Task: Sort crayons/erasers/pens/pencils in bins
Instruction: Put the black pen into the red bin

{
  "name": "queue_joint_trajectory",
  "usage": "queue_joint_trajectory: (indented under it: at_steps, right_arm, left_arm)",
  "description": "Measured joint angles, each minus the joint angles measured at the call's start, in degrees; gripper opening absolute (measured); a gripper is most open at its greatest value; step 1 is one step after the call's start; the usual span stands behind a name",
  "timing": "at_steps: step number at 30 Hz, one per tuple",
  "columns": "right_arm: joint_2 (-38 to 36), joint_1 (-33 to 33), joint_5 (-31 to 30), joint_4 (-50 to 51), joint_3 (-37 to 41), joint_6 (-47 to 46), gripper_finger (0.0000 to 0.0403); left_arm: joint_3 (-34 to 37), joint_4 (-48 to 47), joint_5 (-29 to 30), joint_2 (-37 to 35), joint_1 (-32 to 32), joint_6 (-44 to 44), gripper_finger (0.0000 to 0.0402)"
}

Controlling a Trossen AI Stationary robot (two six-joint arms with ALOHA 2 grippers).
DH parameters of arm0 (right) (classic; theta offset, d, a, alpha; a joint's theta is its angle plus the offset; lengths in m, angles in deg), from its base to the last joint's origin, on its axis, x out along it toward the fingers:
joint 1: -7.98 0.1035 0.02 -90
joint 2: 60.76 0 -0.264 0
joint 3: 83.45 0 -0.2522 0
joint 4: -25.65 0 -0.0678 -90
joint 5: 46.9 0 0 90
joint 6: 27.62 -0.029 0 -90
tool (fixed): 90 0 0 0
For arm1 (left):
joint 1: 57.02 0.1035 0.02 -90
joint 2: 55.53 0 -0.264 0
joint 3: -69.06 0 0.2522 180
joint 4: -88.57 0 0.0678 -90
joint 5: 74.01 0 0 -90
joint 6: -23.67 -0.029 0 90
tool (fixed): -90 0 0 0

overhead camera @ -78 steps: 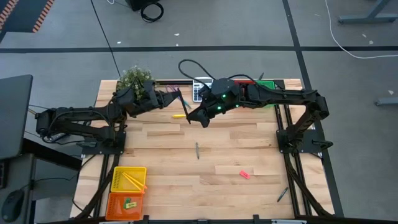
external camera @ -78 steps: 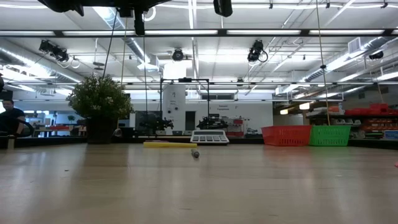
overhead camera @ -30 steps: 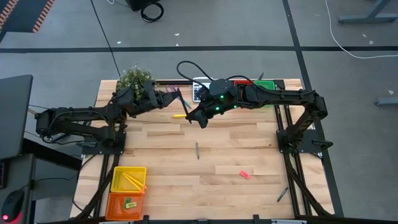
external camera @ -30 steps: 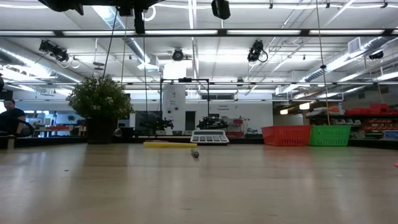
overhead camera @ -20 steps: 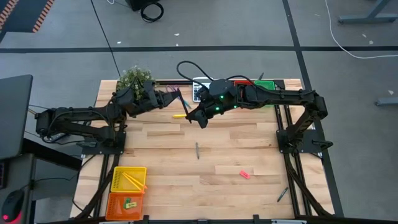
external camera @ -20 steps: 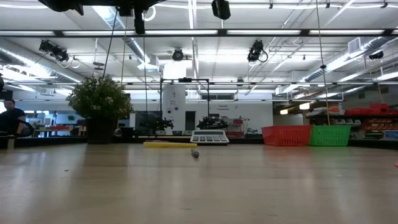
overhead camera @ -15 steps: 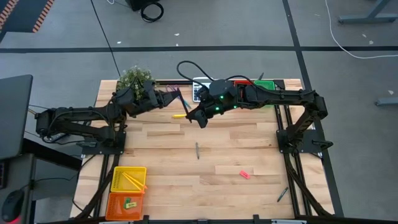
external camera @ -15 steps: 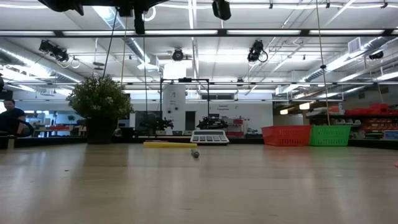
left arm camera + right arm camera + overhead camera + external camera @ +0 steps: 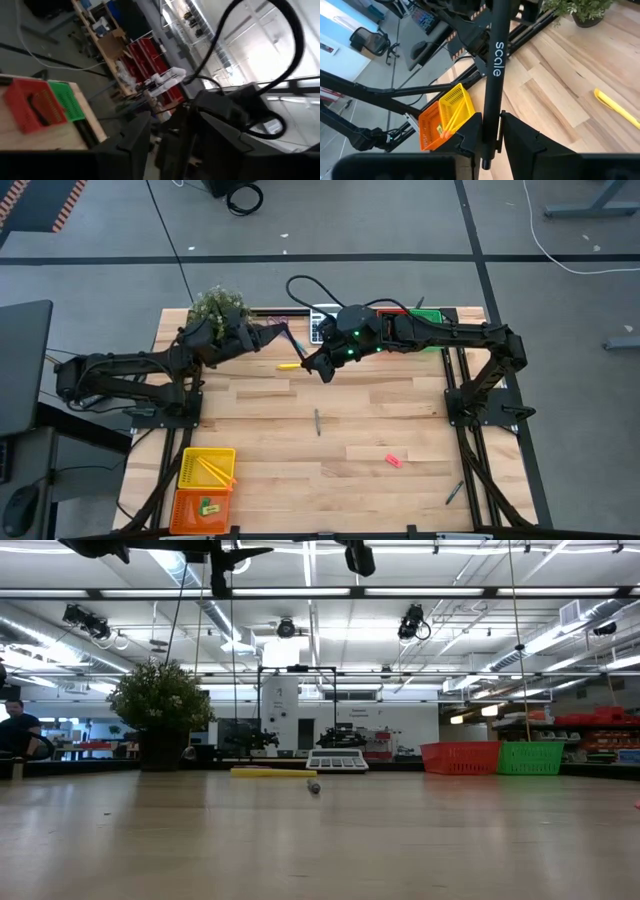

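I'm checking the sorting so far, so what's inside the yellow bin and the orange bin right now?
The yellow bin holds long orange-yellow pencils lying slantwise. The orange bin holds a small green eraser with something yellowish beside it. Anything lower down behind the mesh walls cannot be made out.

Black pen (image 9: 492,85) with white "scale" lettering, clamped in dark right gripper (image 9: 491,131). Yellow pen (image 9: 289,366) on pale wood-plank table (image 9: 400,400). Yellow bin (image 9: 206,468), orange bin (image 9: 200,508), red bin (image 9: 460,758), green bin (image 9: 531,758), all mesh. Pink eraser (image 9: 393,461). Green plant (image 9: 217,306). Grey calculator (image 9: 337,760).
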Motion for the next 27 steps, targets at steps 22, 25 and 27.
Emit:
queue_joint_trajectory:
  at_steps: [22, 25, 27]
  right_arm:
    - [-2.3, -6.9, 0.0, 5.2, 0.0, 2.6, 0.0068]
    - [-3.0, -8.2, 0.2, 8.8, 0.0, 3.5, 0.0068]
    - [-3.8, -9.2, 0.1, 11.4, 0.0, 4.0, 0.0068]
  left_arm:
    - [0.0, -11.2, -1.7, -8.0, 4.3, -3.5, 0.0218]
    - [-0.1, -13.9, -2.0, -9.3, 4.4, -3.5, 0.0219]
    - [0.0, -15.4, -2.0, -10.2, 4.4, -3.9, 0.0219]
